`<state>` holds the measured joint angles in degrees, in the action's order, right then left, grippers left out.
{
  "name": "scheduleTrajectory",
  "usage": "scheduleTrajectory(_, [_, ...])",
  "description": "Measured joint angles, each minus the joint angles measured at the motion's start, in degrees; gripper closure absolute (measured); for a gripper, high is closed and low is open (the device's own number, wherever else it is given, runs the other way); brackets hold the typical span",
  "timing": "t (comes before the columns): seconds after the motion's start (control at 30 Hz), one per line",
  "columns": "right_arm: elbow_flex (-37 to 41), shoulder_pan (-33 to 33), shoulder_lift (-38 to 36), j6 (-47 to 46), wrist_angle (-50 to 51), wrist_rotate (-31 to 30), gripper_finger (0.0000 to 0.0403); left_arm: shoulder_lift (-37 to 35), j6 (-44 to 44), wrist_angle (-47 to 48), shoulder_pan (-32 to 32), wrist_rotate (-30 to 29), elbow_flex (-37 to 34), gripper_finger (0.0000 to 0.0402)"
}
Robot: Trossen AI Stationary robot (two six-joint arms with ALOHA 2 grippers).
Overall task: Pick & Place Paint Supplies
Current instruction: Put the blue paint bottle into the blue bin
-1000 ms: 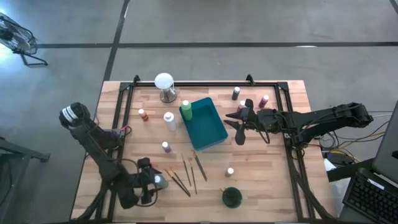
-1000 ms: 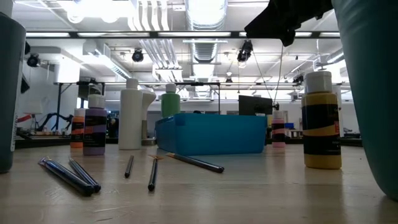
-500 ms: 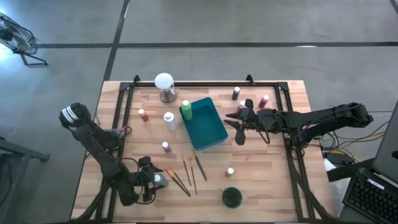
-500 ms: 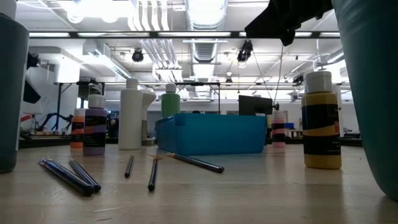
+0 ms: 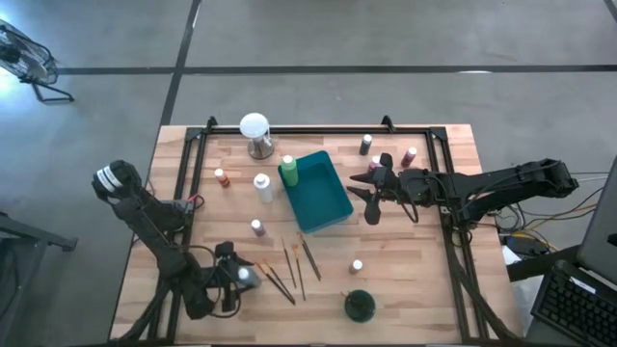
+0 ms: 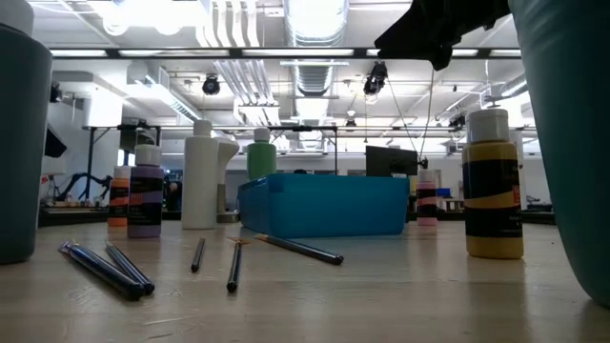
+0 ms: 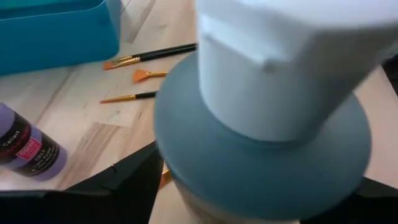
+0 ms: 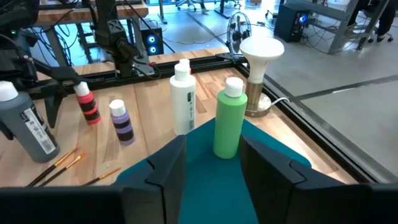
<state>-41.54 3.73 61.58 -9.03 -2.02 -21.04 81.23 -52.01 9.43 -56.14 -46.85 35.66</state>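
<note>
I'm working left gripper (image 5: 238,280) at desk (image 5: 415,280) near edge, jaws standing wide around grey bottle (image 7: 267,118); can't tell if gripping. Brushes (image 5: 289,270) lying just beside it. Teal tray (image 5: 323,193) sitting mid-desk. I'm hovering right gripper (image 5: 371,193) at tray's side, jaws parted, empty, sighting green bottle (image 8: 229,118).

purple bottle (image 7: 28,152), label word "Caliart"
</note>
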Motion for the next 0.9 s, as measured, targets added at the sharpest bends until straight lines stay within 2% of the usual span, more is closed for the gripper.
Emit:
scheduleTrajectory(0.13, [0.0, 0.0, 0.0, 0.0, 0.0, 0.0, 0.0255, 0.0, 0.2, -0.1, 0.0, -0.1, -0.3, 0.014])
scheduleTrajectory(0.4, [0.0, 0.0, 0.0, -0.3, -0.5, 0.0, 0.028, 0.0, 3.0, -0.9, 0.0, 1.9, 1.6, 0.0237])
scheduleTrajectory(0.53, [0.0, 0.0, 0.0, -3.2, -0.6, 1.3, 0.0291, -0.4, 7.8, -0.9, 0.6, 1.8, 4.8, 0.0237])
scheduleTrajectory(0.63, [0.0, -0.1, 0.5, -3.9, -3.3, 7.6, 0.0298, -1.0, 11.7, -0.5, 2.1, 3.0, 7.0, 0.0237])
scheduleTrajectory(0.77, [-0.8, 0.4, 3.3, -3.5, -11.3, 17.8, 0.0306, -2.2, 15.5, 2.2, 6.6, 7.7, 9.7, 0.0237])
scheduleTrajectory(0.9, [-4.9, 2.3, 8.8, -0.9, -11.5, 19.5, 0.0309, -2.7, 21.4, 3.7, 13.6, 13.1, 11.9, 0.0237])
